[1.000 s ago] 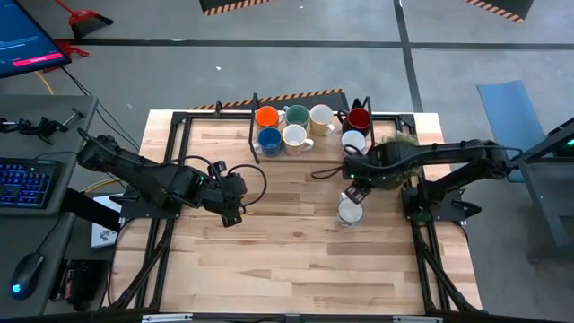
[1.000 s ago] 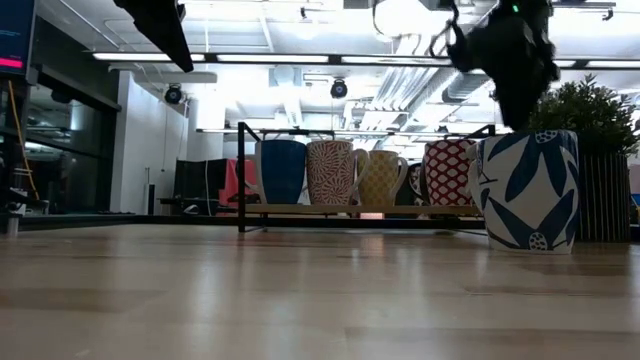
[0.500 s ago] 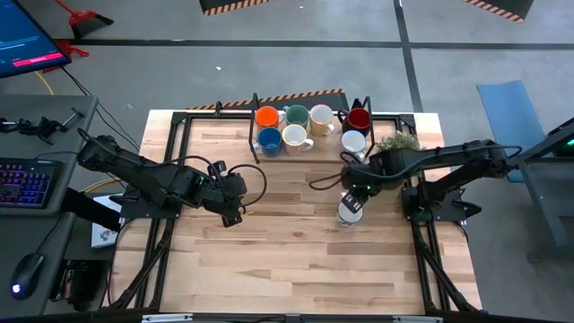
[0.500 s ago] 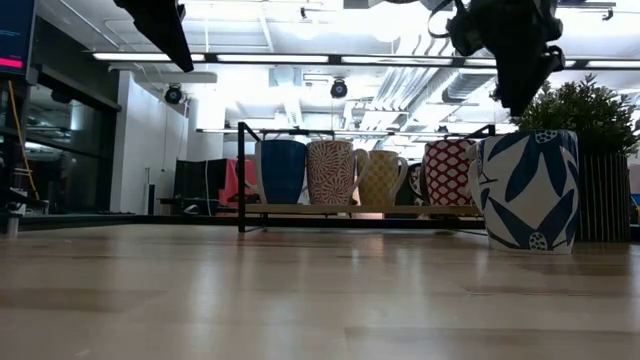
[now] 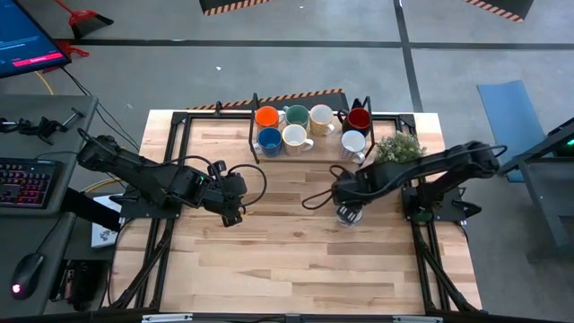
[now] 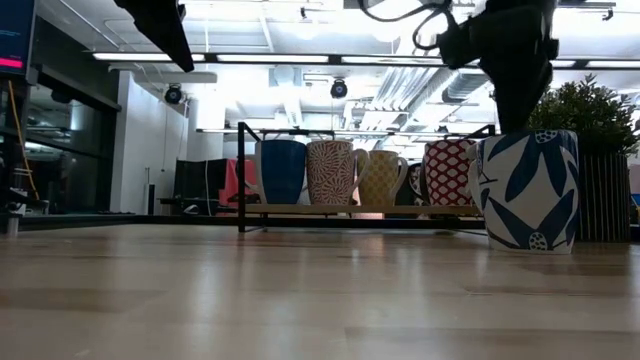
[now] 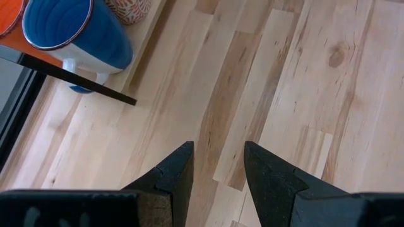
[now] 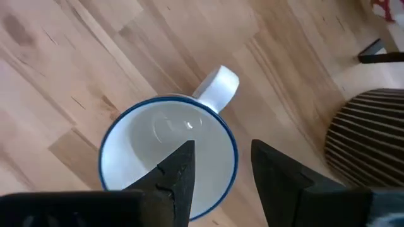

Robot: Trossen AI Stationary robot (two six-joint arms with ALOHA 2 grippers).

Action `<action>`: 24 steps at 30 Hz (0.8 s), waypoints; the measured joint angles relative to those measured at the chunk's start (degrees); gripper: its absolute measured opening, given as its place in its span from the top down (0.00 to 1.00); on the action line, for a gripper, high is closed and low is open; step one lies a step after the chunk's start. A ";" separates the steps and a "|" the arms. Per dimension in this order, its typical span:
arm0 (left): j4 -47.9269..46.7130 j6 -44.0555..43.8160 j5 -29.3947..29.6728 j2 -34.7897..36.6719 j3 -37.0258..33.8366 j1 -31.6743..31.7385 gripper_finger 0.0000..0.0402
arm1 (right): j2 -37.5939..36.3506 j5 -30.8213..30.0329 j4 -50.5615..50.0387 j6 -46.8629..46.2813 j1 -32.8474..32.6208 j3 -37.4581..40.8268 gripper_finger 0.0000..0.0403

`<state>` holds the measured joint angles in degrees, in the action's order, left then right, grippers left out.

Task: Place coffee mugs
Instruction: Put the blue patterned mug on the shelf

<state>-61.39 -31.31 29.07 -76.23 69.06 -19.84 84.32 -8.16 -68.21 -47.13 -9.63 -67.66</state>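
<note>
On wood-plank table [image 5: 296, 242], grey floor around: left tool [image 7: 218, 167], right tool [image 8: 221, 167] fingers apart.

Dark jointed arms [image 5: 143, 175], looped black cables [image 5: 316, 190].

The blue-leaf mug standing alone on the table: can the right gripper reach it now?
Probably yes. The right gripper hangs open just above the blue-leaf mug, over its rim, and nothing lies between them.

white mug [image 6: 530, 190], blue leaf pattern
</note>
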 joint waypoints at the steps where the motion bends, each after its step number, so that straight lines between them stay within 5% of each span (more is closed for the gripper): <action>1: 0.00 0.00 0.01 0.00 0.00 -0.01 0.68 | 0.46 0.00 0.06 0.77 0.00 0.00 0.67; 24: -0.02 0.02 0.01 0.00 0.00 -0.01 0.68 | 2.34 -0.08 1.23 6.63 0.13 0.02 0.67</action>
<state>-61.41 -31.29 29.08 -76.23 69.06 -19.85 86.65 -8.24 -66.98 -40.50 -9.50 -67.64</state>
